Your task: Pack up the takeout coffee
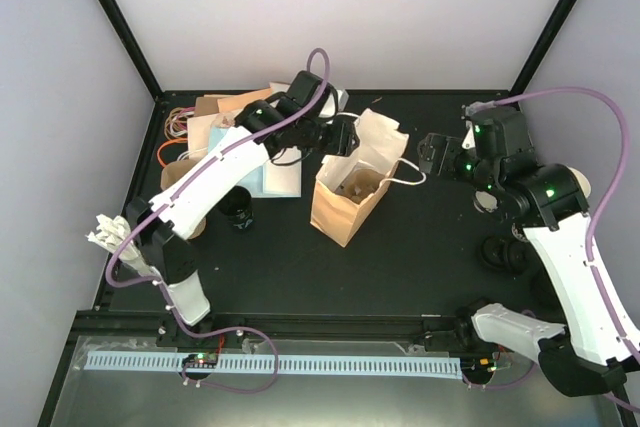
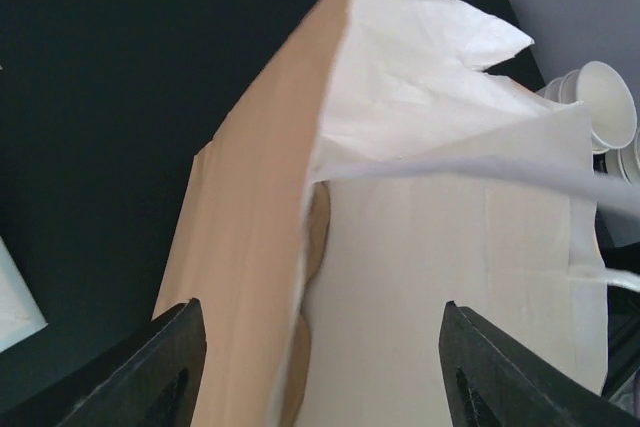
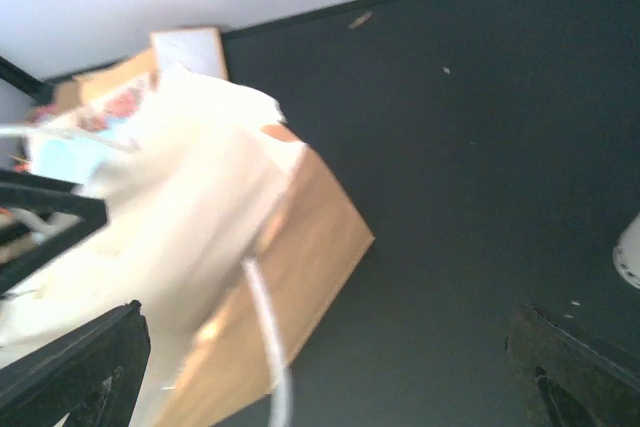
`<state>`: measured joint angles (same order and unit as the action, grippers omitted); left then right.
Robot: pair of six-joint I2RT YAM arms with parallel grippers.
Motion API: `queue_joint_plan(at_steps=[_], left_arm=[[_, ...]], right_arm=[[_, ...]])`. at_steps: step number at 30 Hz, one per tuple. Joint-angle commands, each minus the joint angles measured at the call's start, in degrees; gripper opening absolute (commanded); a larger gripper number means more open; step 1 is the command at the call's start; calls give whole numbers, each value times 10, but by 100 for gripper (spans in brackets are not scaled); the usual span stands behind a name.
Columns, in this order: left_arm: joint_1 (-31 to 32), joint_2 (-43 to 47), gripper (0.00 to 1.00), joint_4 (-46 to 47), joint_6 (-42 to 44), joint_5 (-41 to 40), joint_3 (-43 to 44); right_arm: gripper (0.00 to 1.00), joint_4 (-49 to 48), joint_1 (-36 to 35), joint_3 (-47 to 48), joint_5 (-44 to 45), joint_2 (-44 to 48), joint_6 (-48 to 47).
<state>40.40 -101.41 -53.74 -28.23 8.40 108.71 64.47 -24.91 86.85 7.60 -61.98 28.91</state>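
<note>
The left gripper (image 1: 342,137), over the bag's (image 1: 340,212) 10 o'clock rim, and the right gripper (image 1: 430,158) are being held released and empty; vertical withdrawal clear of the handle (image 2: 470,168) is being advised.

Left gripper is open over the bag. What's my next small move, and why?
Probably lift the left gripper straight up, clear of the paper bag. Its fingers stand open with nothing between them, right over the bag's open mouth, so any sideways move risks catching the rim or tipping the bag.
</note>
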Motion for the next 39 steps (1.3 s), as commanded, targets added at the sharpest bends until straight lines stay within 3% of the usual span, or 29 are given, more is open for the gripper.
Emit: queue_joint_plan(at_steps=[1, 5, 9, 12, 17, 19, 26, 39], left_arm=[[-10, 71, 69, -9, 6, -23, -18], [-11, 133, 76, -8, 15, -47, -58], [-12, 212, 80, 19, 25, -84, -103], [-14, 257, 82, 16, 29, -113, -114], [-19, 313, 82, -7, 31, -133, -129], [-19, 329, 82, -11, 29, -141, -137], [-21, 346, 82, -24, 30, -151, -153], [-27, 381, 82, -35, 29, -164, -191]], right_arm=[[100, 1, 4, 81, -73, 5, 64], [100, 45, 4, 202, -144, -29, 122], [100, 3, 4, 218, -153, 18, 194], [100, -84, 4, 168, -160, 91, 234], [100, -319, 4, -9, -171, 228, 288], [100, -370, 4, -45, -191, 250, 301], [100, -340, 4, -9, -226, 225, 277], [100, -382, 4, -36, -240, 236, 300]])
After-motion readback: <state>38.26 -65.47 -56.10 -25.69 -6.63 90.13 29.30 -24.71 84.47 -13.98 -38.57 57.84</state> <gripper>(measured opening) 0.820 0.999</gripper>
